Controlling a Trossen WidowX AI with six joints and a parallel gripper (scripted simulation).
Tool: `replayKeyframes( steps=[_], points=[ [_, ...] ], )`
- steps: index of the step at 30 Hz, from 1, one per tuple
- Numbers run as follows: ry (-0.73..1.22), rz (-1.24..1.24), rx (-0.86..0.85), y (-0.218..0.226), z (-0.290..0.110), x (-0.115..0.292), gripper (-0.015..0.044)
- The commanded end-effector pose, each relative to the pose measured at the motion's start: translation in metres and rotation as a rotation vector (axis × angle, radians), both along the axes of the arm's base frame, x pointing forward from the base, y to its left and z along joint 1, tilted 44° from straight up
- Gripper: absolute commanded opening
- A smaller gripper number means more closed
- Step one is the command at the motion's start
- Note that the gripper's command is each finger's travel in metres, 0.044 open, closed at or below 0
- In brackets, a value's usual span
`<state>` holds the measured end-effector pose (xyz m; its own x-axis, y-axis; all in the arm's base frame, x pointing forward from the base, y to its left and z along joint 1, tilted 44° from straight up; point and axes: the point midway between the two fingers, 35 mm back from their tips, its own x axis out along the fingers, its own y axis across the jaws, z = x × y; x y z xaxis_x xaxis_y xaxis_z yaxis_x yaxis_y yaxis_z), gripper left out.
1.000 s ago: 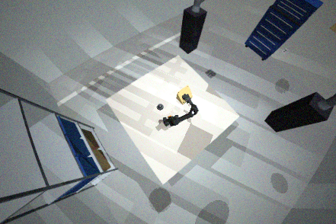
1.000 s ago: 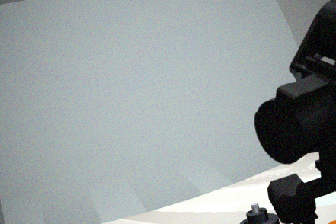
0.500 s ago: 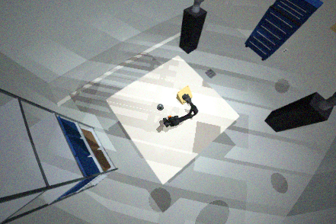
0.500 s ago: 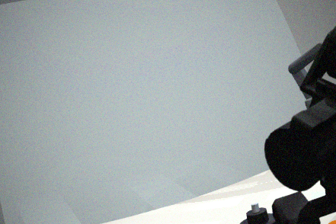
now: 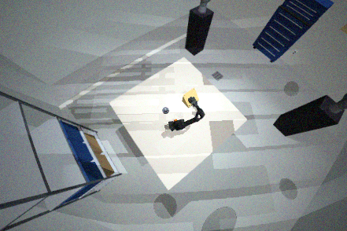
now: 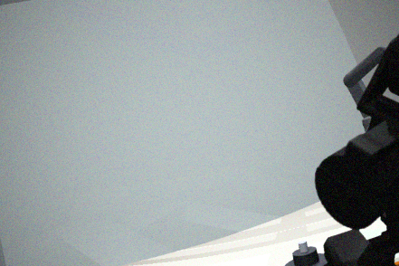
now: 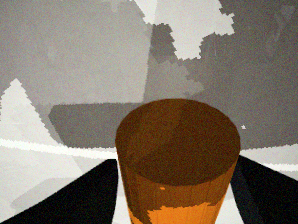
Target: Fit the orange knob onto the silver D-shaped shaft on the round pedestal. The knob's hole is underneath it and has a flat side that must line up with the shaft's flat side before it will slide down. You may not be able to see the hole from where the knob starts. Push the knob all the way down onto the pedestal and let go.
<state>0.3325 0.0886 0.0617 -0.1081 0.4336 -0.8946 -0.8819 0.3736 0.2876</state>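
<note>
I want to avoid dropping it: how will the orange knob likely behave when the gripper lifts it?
The orange knob looks rigid, so it probably will not deform. Its smooth round wall could let it twist or slip between the fingers. Standing upright and rather tall, it may tip if nudged sideways.
</note>
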Motion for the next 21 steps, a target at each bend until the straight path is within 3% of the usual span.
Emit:
replayKeyframes(
  steps=[1, 7, 21],
  points=[
    [0.002, -0.003, 0.003, 0.001, 0.000, 0.000, 0.0220],
    [0.002, -0.003, 0.003, 0.001, 0.000, 0.000, 0.0180],
    [-0.069, -0.055, 0.163, -0.011, -0.001, -0.005, 0.0179]
  ],
)
